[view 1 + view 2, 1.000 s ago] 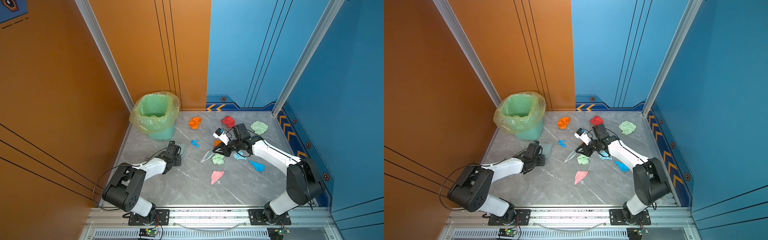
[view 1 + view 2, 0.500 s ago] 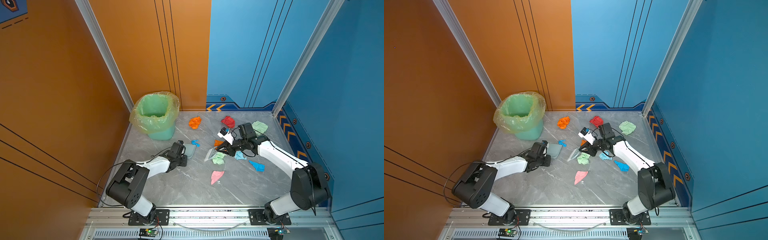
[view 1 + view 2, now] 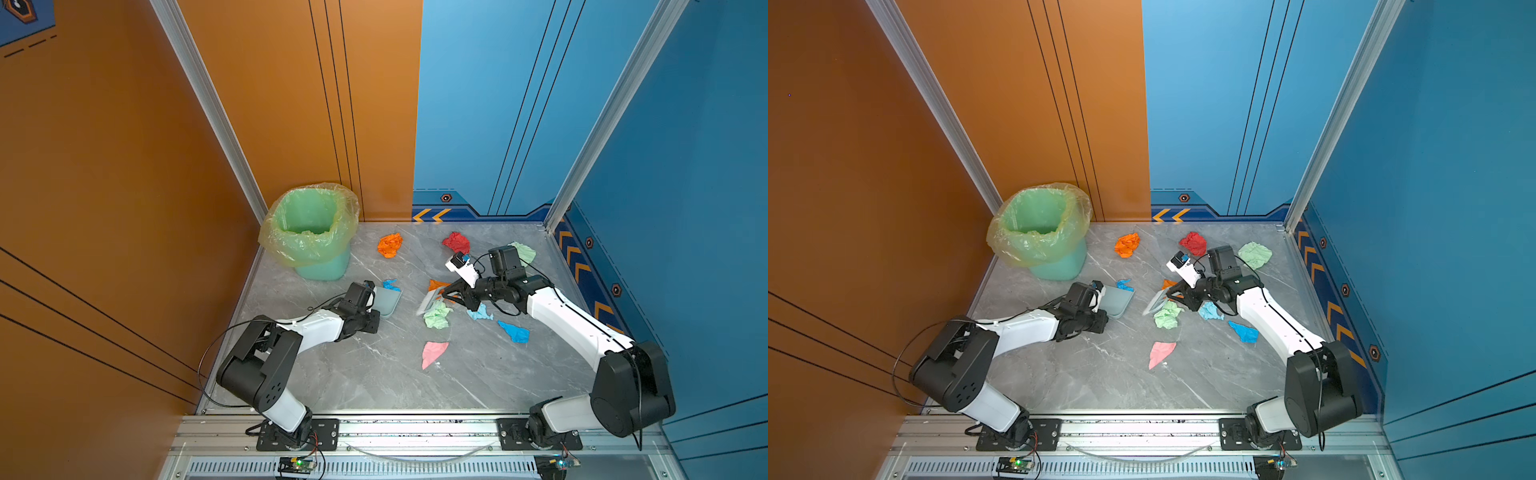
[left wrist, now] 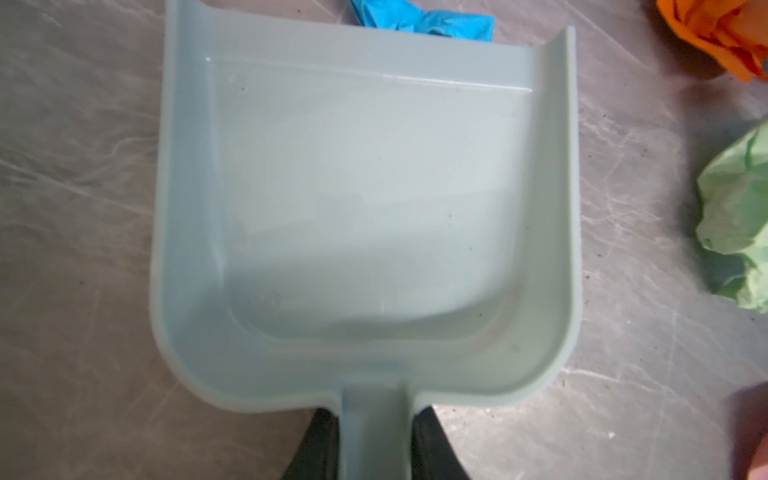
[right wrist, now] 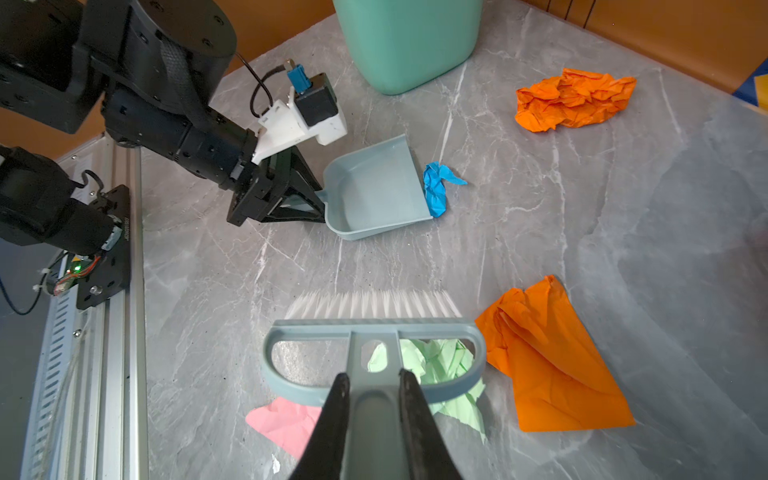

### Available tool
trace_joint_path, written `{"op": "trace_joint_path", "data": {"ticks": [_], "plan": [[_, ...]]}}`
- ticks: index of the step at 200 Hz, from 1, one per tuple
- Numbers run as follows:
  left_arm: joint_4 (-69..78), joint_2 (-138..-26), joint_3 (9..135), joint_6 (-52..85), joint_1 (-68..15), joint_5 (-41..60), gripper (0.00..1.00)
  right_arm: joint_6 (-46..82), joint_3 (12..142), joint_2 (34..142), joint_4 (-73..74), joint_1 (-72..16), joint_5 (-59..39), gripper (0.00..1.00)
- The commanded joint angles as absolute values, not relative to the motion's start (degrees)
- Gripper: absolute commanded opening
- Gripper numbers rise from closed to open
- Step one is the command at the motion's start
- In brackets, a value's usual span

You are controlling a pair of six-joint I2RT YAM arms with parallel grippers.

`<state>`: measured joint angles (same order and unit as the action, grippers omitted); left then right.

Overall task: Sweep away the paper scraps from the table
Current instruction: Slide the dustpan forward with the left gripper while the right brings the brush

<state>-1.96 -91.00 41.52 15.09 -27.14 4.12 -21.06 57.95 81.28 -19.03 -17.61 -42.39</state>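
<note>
Evidently early sweep, dustpan (image 4: 365, 208) empty | left gripper (image 4: 376, 444) clamped shut on its handle, right gripper (image 5: 372, 415) clamped shut on brush (image 5: 374, 328) | paper scraps (image 3: 433, 352) lay across table (image 3: 374, 382), centre to 1 o'clock | next needed: green scrap (image 3: 436, 315) brushed toward 9 o'clock into dustpan.

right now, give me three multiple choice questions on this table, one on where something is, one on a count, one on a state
1. Which scrap lies at the dustpan's open lip? A the blue scrap B a red one C a pink one
2. How many orange scraps lie on the table? A one B two C four
3. The right gripper is: A open, holding nothing B shut on the brush handle C shut on a pink scrap
Answers: 1 A, blue paper sits right at the lip in the right wrist view. 2 B, one crumpled near the bin, one flat beside the brush. 3 B, its jaws clamp the handle.
</note>
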Motion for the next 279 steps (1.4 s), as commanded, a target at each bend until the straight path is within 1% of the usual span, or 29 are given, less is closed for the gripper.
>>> {"op": "trace_joint_path", "data": {"ticks": [1, 33, 76, 108, 134, 151, 172, 193, 240, 279], "plan": [[-7.44, -92.18, 42.29, 13.24, -27.59, 7.06, 0.00, -17.69, 55.93, 78.72, -14.19, -17.36, -38.42, 0.00], [-9.24, -92.05, 43.02, 12.13, -27.60, 7.13, 0.00, -9.74, 55.00, 78.56, -8.52, -17.52, -32.80, 0.00], [-13.03, -92.66, 44.08, 10.72, -27.60, 10.65, 0.00, -0.33, 58.88, 81.89, -4.76, -21.18, -19.68, 0.00], [-15.89, -93.37, 45.23, 10.74, -27.81, 12.26, 0.00, 2.84, 64.88, 87.24, -4.48, -25.35, -9.46, 0.00], [-19.26, -93.08, 46.14, 11.07, -28.45, 9.64, 0.00, 8.93, 69.50, 92.36, -3.36, -27.95, -0.57, 0.00], [-20.10, -92.34, 46.18, 11.41, -28.56, 9.81, 0.00, 12.74, 72.29, 95.83, -3.38, -29.81, 4.79, 0.00], [-21.31, -91.19, 46.08, 13.56, -28.42, 8.29, 0.00, 14.91, 75.07, 99.75, -3.13, -32.72, 10.71, 0.00], [-21.44, -90.40, 45.84, 14.48, -28.55, 9.13, 0.00, 15.23, 77.79, 103.69, -3.08, -35.80, 16.01, 0.00], [-21.45, -91.21, 46.06, 15.62, -28.70, 8.88, 0.00, 16.14, 82.40, 110.09, -4.55, -39.01, 19.10, 0.00], [-21.36, -92.44, 46.74, 15.56, -28.98, 8.93, 0.00, 16.11, 83.44, 112.69, -5.75, -39.20, 17.65, 0.00]]}}
